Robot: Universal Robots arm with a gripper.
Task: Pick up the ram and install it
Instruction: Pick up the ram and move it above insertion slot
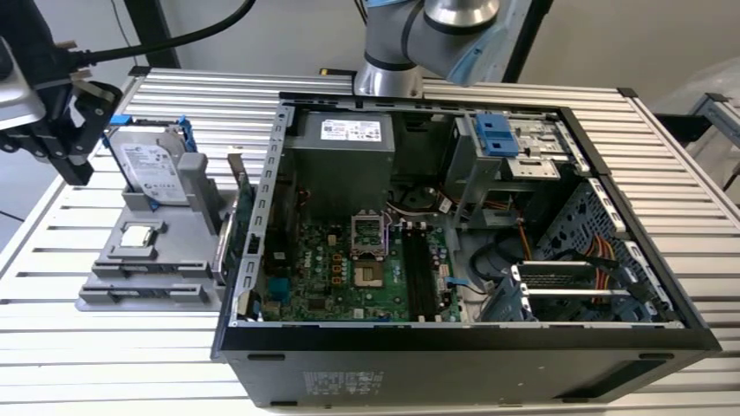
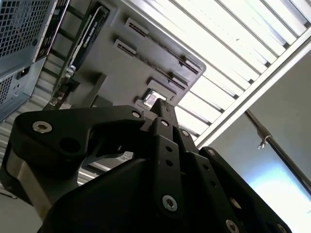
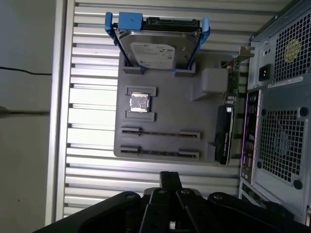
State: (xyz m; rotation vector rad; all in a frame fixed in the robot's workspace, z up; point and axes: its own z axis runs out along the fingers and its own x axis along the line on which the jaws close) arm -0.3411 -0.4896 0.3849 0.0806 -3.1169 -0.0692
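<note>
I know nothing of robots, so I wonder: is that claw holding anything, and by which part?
Nothing is held: the gripper has its jaws shut, empty, near the grey tray.

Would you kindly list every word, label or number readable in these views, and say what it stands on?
White label on the silver hard drive in its blue bracket: print too small to read.
White sticker on the grey metal power supply box: too small to read.
Pale label on the black computer case's outer wall: too small to read.
Nothing can be quoted.
</note>
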